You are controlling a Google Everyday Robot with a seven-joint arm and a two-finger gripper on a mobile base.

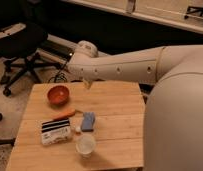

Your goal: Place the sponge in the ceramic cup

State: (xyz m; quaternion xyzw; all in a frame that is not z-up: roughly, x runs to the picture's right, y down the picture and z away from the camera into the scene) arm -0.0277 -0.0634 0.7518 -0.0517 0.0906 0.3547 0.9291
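The blue sponge [88, 121] lies flat on the wooden table [120, 107], just left of its middle. The white ceramic cup [85, 145] stands upright a short way in front of the sponge, near the table's front edge, and nothing shows inside it. My gripper [87, 84] hangs from the white arm [120, 67] over the far part of the table. It is well behind the sponge, to the right of the bowl, and touches nothing I can see.
An orange-red bowl [58, 94] sits at the far left of the table. An orange carrot [64, 114] and a white packet with black stripes [55, 131] lie left of the sponge. A black office chair [20, 40] stands beyond the table.
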